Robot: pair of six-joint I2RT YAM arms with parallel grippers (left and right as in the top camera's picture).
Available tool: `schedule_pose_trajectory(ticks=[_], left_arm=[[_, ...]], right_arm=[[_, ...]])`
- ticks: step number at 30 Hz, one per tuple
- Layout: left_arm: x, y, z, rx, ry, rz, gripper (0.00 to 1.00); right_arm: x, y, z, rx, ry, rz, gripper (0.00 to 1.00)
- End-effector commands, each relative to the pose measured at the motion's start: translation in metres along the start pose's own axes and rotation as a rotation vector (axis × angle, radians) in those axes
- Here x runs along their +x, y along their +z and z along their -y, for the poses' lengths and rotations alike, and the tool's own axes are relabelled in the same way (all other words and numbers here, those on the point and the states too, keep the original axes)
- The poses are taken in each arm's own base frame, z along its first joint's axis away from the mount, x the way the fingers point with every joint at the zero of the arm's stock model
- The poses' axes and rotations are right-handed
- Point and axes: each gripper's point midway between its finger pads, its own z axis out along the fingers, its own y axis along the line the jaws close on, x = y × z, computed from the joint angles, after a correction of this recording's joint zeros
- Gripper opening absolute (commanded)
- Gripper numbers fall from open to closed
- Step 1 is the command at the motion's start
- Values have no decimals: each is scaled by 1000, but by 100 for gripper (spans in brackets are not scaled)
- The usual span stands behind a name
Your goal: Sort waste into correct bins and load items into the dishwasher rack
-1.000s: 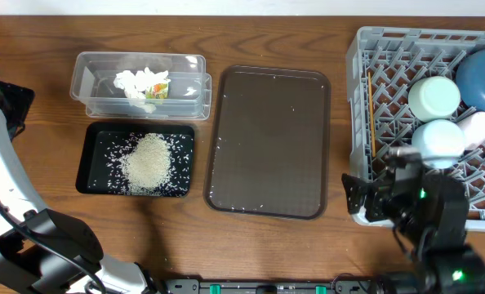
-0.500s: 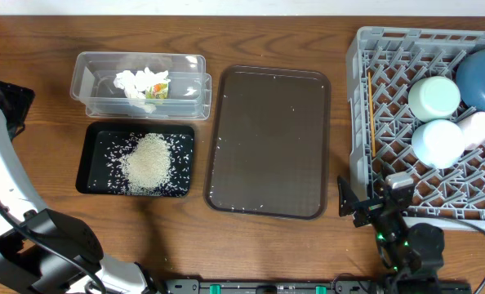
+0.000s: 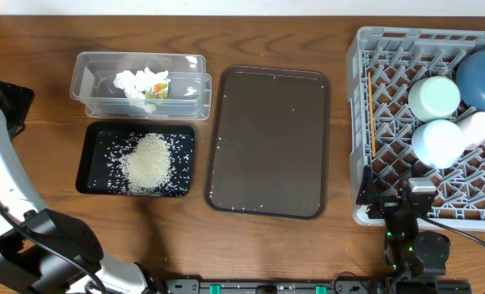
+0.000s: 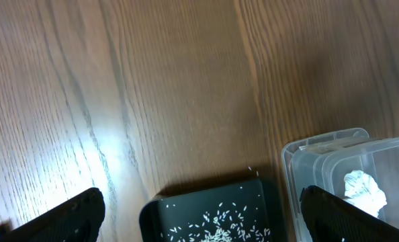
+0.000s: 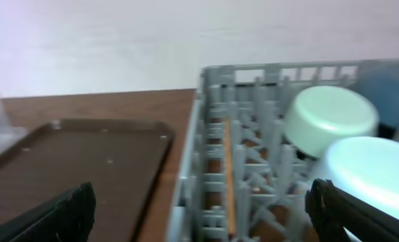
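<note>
The grey rack (image 3: 358,131) stands at the table's (image 3: 267,33) right end, its far side cut off by the edge of the overhead view. Inside it the dark blue bowl (image 3: 483,75) is also cropped there. The mint green bowl (image 3: 434,96) and the light blue bowl (image 3: 437,141) lie upside down beside it, and the pale pink cup (image 3: 479,126) is tucked against the light blue one. The thin wooden stick (image 3: 371,122) lies along the rack's left wall and is half lost among the lattice. The right gripper (image 5: 199,195) hangs at the rack's near left corner, jaws spread wide and holding nothing. Its view is blurred, and only the finger ends show at the bottom corners. The left gripper (image 4: 201,202) is just as wide and empty. Its camera catches only a corner of the black tray (image 3: 91,163) and a corner of the clear tub (image 3: 87,82). From overhead the gripper itself can be made out at the left edge. The rice (image 3: 150,162) is heaped in the black tray with loose grains around it. The tissue (image 3: 136,82) and the yellow-green scrap (image 3: 157,90) sit in the tub. A brown tray (image 3: 267,139) lies between the bins and the rack, with a few specks on it too small to identify.
</note>
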Motion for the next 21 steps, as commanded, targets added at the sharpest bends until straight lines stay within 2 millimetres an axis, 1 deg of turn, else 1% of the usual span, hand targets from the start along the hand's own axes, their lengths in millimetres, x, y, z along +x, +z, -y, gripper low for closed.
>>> schedule_pose_trajectory(ticks=[1, 5, 21], left_arm=[[-1, 2, -2, -9, 0, 0, 95], [-1, 2, -2, -10, 0, 0, 95], [-1, 2, -2, -9, 0, 0, 95]], right_arm=[[1, 0, 9, 49, -136, 1, 99], [1, 0, 9, 46, -170, 0, 99], [0, 0, 7, 35, -151, 4, 99]])
